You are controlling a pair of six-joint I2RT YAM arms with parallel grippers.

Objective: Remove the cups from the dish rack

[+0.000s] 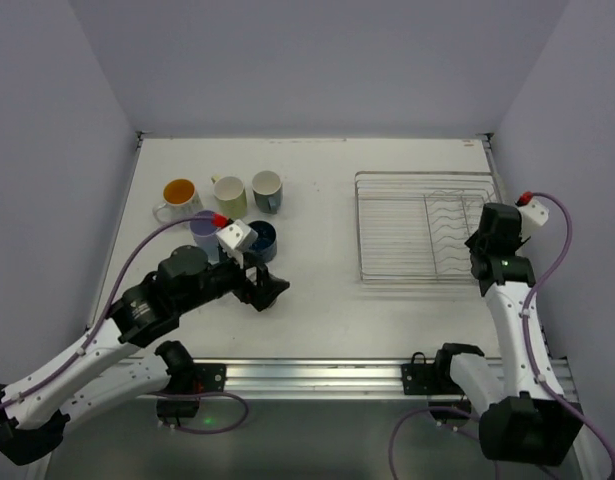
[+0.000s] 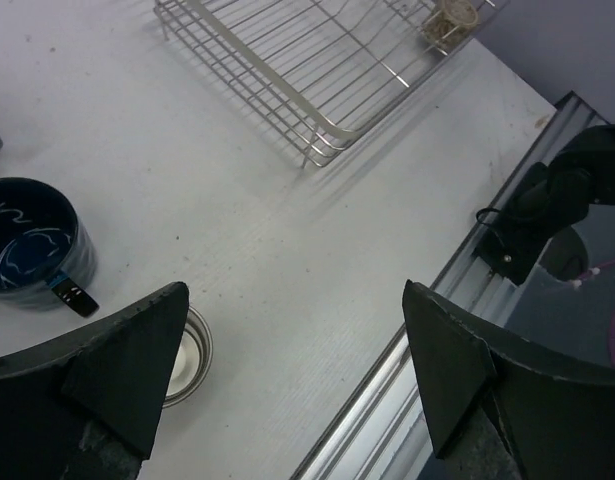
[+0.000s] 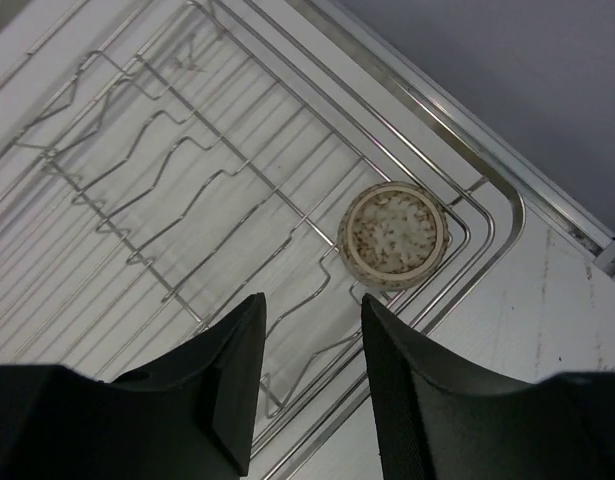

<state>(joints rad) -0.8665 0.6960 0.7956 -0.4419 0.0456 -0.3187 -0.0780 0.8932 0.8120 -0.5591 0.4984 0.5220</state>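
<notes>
White tabletop holds the dish rack. Left gripper spread wide above a steel cup. Right gripper partly open, empty, above a speckled cream cup.

No readable text, label or number appears on anything.

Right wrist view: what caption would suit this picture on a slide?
The right gripper, partly open and empty, hangs above a speckled cream cup in the corner of the wire dish rack.

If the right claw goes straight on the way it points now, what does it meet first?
Probably the dish rack: the right claw points down at its wire prongs and floor. The cream cup lies ahead and slightly right of that line, so depth is uncertain.
</notes>
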